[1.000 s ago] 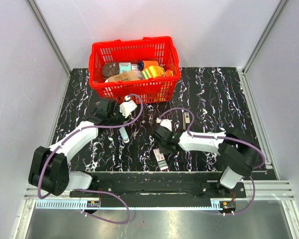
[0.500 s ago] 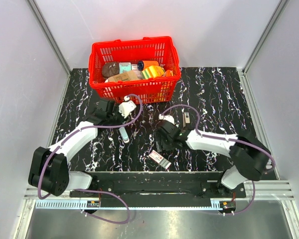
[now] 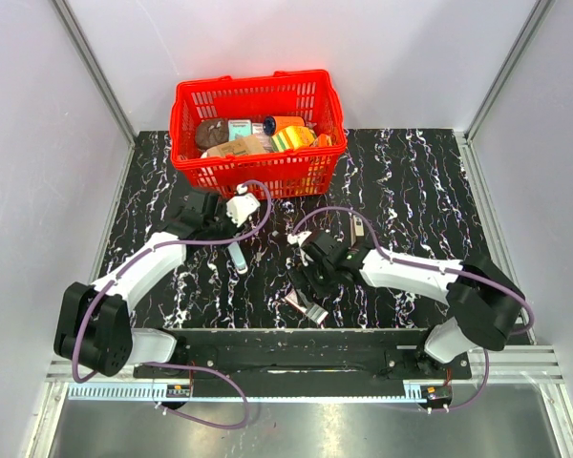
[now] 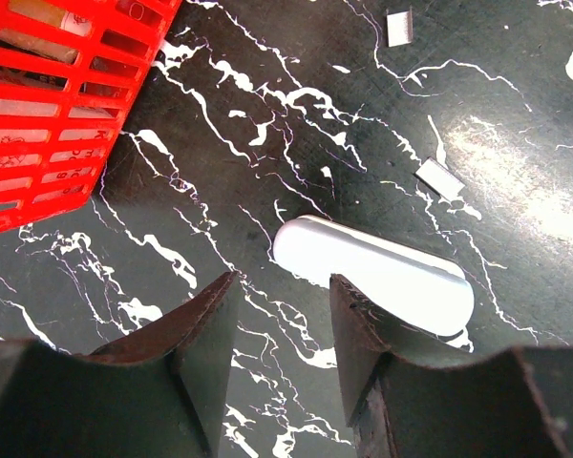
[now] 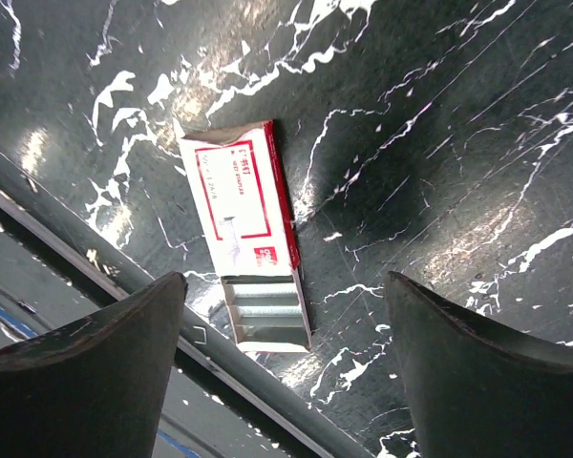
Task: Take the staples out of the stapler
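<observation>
A slim grey metal thing with dark parts lies right of centre in the top view, beyond my right arm. The stapler [image 3: 239,258], a short pale silvery-white bar with rounded ends, lies left of centre. In the left wrist view the stapler sits just past my right fingertip. My left gripper [image 4: 282,286] is open above the table with nothing between its fingers. It also shows in the top view, near the bar [image 3: 215,229]. My right gripper [image 5: 286,281] is wide open over the white and red staple box [image 5: 239,200], touching nothing.
A red basket [image 3: 258,174] of groceries stands at the back, and its wall [image 4: 57,124] is close on my left wrist's left. The staple box [image 3: 306,307] lies open-ended by the front rail [image 5: 95,258]. Two small silvery staple pieces [image 4: 440,178] lie beyond the bar.
My right gripper has gone from shut to wide open and shifted slightly over the staple box, which now lies tilted. The left arm has not moved.
</observation>
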